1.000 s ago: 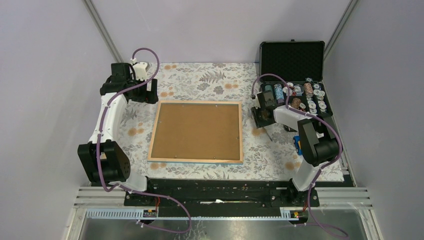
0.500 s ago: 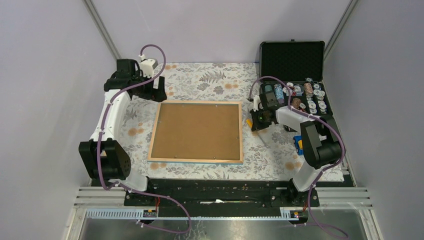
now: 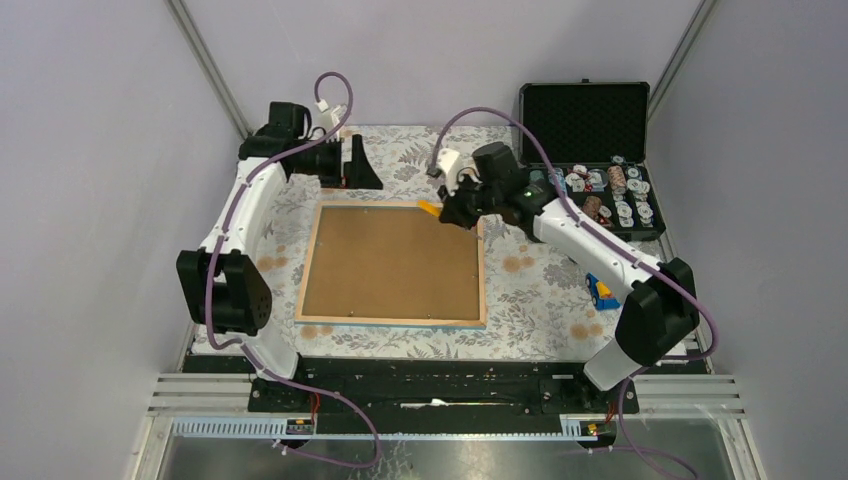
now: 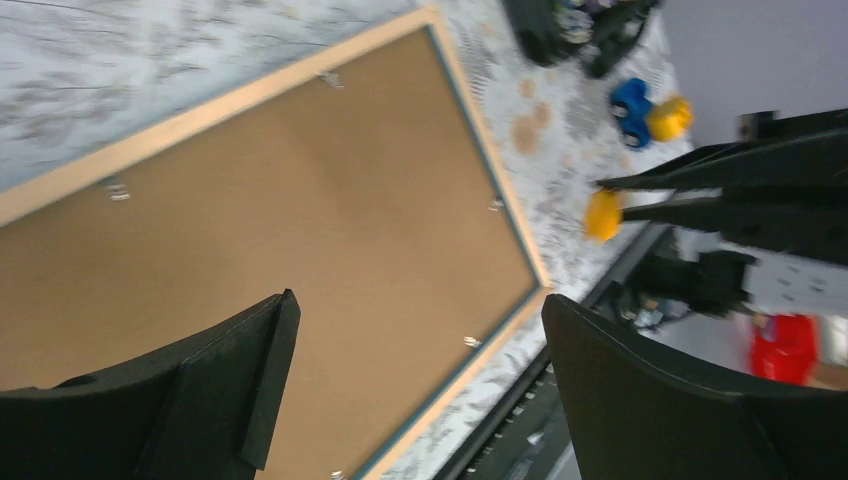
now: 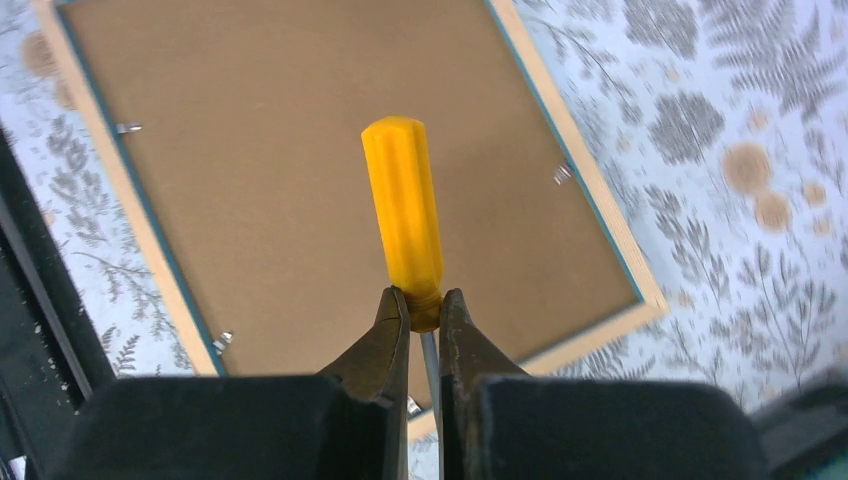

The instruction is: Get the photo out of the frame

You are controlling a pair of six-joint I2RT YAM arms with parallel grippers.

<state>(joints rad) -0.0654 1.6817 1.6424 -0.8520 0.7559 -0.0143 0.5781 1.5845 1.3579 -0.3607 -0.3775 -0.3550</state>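
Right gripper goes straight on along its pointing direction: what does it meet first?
Probably the frame's brown back panel. The yellow screwdriver handle, clamped in the right gripper and sticking out ahead of the jaws, would touch it first. Gap is hard to judge.

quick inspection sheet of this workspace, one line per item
surface: floral cloth over the table
job's things: frame lies back up, brown panel showing, small clips at its rim; photo not visible
clutter: open black case with small items, far right; blue-and-yellow toy on the cloth
grippers: left gripper open, empty, near the frame's far left corner; right gripper shut on a yellow-handled screwdriver over the frame
cables: purple cable arcs above each arm
surroundings: plain pale walls
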